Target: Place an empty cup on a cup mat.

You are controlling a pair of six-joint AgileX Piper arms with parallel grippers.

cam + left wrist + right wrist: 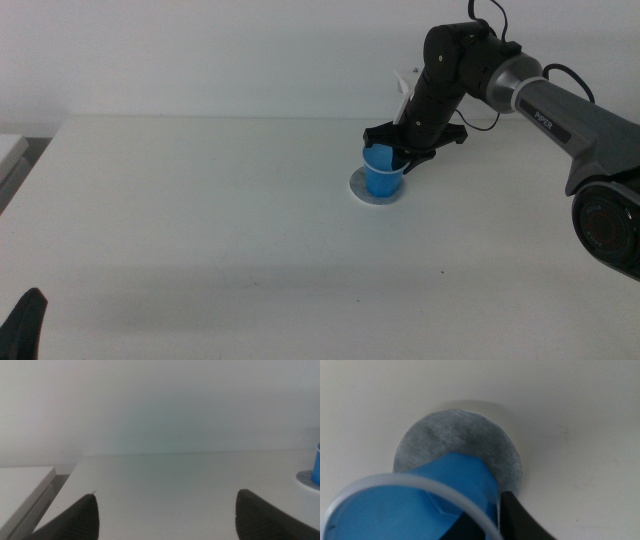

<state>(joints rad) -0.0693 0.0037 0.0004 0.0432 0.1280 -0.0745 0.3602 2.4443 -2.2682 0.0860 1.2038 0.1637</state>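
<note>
Nearest, at seven o'clock on the worktop [200,230], the left claw [22,322] waits, spread apart. Farther, toward one o'clock, the right claw [400,155] is clamped on the cup's [381,172] rim, one jaw inside. Bright blue, tapered, white-rimmed and empty, it stands on the mottled grey cup mat [470,435]. It looks light and easily crushed, so a gentle pinch at the rim suits.

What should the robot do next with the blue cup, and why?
Probably open the right gripper and lift away. The blue cup appears to stand upright on the grey cup mat, and in the right wrist view its base sits over the mat's stone-like disc, with a jaw at its rim. Whether the base fully touches is hard to tell. The left gripper waits at the table's near edge.
</note>
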